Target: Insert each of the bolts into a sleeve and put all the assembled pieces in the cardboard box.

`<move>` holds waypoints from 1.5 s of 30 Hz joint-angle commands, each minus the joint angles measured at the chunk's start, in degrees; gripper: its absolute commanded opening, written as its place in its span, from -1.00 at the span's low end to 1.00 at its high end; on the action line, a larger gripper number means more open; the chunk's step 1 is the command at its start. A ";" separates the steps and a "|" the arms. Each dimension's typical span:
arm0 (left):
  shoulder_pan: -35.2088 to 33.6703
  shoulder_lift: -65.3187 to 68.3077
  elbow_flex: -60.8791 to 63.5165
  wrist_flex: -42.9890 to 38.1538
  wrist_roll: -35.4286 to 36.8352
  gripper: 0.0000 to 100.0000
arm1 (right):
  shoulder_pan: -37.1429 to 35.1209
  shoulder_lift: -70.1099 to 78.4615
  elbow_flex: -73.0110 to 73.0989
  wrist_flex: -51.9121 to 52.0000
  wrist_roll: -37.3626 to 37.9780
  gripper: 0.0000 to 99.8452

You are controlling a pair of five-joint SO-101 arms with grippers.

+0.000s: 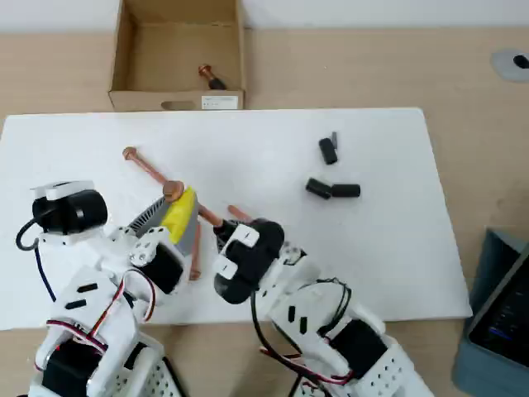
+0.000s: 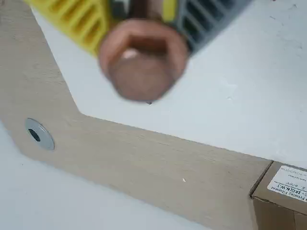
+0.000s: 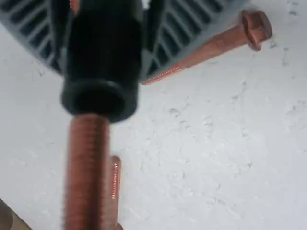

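Observation:
My left gripper (image 1: 176,208), with one yellow and one grey jaw, is shut on a copper bolt (image 1: 173,191) just behind its head (image 2: 144,64). The bolt's shaft (image 1: 208,217) runs across to my right gripper (image 1: 225,234), which is shut on a black sleeve (image 3: 102,62). In the right wrist view the threaded end (image 3: 88,167) sits in the sleeve's mouth. The cardboard box (image 1: 120,58) at the back left holds one assembled piece (image 1: 208,76). Three loose black sleeves (image 1: 328,150) (image 1: 318,188) (image 1: 345,190) lie on the right of the white mat.
A loose bolt (image 1: 145,165) lies on the white mat (image 1: 397,265) behind the left gripper, another (image 1: 196,256) beside the left arm, and a short copper piece (image 1: 240,213) near the right gripper. A loose bolt (image 3: 211,45) lies beyond the sleeve. A dark bin (image 1: 500,322) stands at right.

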 commanded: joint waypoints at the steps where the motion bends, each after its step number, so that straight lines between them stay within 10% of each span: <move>1: 0.53 -0.48 -0.26 0.09 -0.18 -1.00 | 0.66 -7.08 -0.66 -1.58 0.26 -0.98; 13: 0.88 -0.48 1.67 4.57 -0.18 -1.00 | 0.66 -7.08 -0.66 -3.87 0.35 -0.98; 25: 16.70 -0.40 10.02 4.57 -3.08 -1.00 | 0.57 -7.08 -1.19 -4.04 3.60 -0.98; 45: 7.82 -0.31 5.01 4.57 -9.76 -0.61 | 0.57 -7.08 -0.31 -3.96 3.52 -0.98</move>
